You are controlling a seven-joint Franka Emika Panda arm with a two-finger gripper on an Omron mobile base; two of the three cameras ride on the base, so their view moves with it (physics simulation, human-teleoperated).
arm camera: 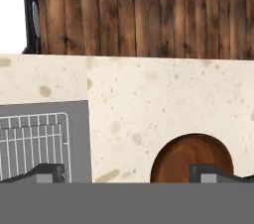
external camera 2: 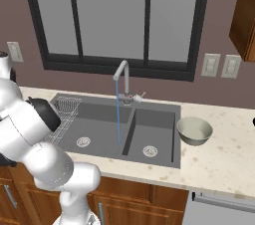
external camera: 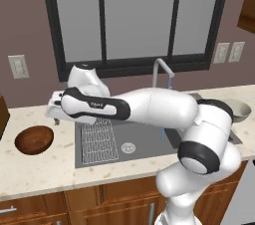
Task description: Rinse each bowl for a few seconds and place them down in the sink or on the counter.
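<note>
Over on the left, the dark reddish-brown wooden bowl (external camera: 34, 139) sits upright on the beige speckled stone counter (external camera: 40, 169), just beside the left edge of the sink and apart from it. The hand view looks across the same stretch of counter: the brown bowl (arm camera: 192, 158) lies low in that picture, with one dark fingertip (arm camera: 211, 172) in front of its rim and the other fingertip off by the rack, so the pincer (arm camera: 128, 173) stands wide apart with nothing between its jaws.

Next comes the wide dark grey double-basin sink (external camera: 144, 144). A wire grid rack (external camera: 98, 140) lies in its left basin, and the white arm reaches out above that basin toward the left, its hand over the sink's left edge. From the right base view the rack (external camera 2: 64, 112) shows at the far left of the sink (external camera 2: 99, 119).

A curved grey faucet (external camera 2: 122, 77) rises behind the divider between the two basins, and a thin blue stream of water (external camera 2: 118, 114) falls straight from its spout.

Farthest right, the pale grey-green bowl with a light rim (external camera 2: 194, 130) rests upright on the counter, just beside the sink's right edge.
</note>
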